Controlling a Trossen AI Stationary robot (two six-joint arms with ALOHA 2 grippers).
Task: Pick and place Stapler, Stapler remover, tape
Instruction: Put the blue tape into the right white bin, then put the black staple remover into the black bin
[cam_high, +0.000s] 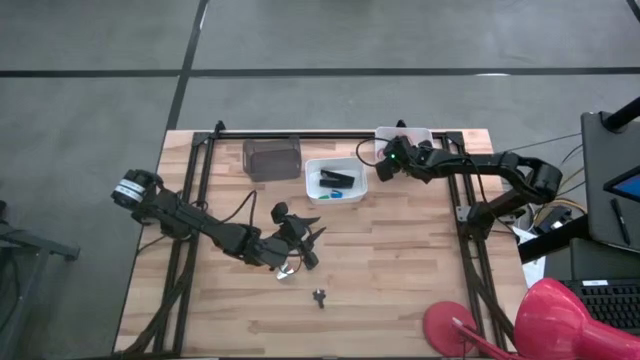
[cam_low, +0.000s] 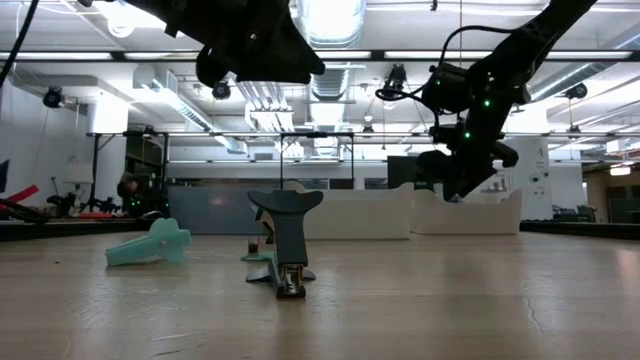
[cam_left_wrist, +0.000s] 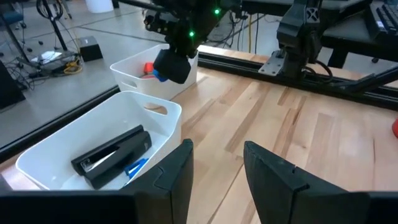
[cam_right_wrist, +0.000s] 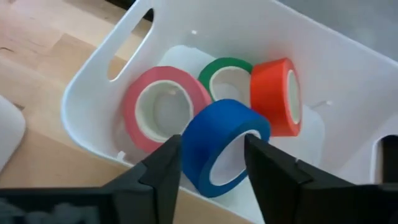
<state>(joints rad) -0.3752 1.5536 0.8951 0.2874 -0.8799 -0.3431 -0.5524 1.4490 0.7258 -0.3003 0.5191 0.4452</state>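
Observation:
My right gripper (cam_high: 383, 168) is open around the blue tape roll (cam_right_wrist: 217, 140) in the small white bin (cam_right_wrist: 93, 93) at the table's far right. The pink (cam_right_wrist: 163, 106), green (cam_right_wrist: 225, 73) and red (cam_right_wrist: 275, 94) rolls lie in that bin. The black stapler (cam_left_wrist: 112, 155) lies in the middle white bin (cam_high: 335, 182) beside a blue object (cam_left_wrist: 134, 167). My left gripper (cam_high: 305, 245) is open and empty above mid-table, facing that bin. A teal staple remover and a dark object rest on the wood near the front. My right gripper has the blue roll between its two open fingers, one finger (cam_right_wrist: 165, 165) on each side of the ring. The roll's open face (cam_right_wrist: 233, 162) is turned toward the camera. The roll is still in the bin.
A dark bin (cam_high: 272, 157) stands at the far left of the middle bin. Black frame rails (cam_high: 330, 135) run along the far edge and both sides. A red lamp (cam_high: 560, 320) stands at the near right corner. Bare wood lies at the near right.

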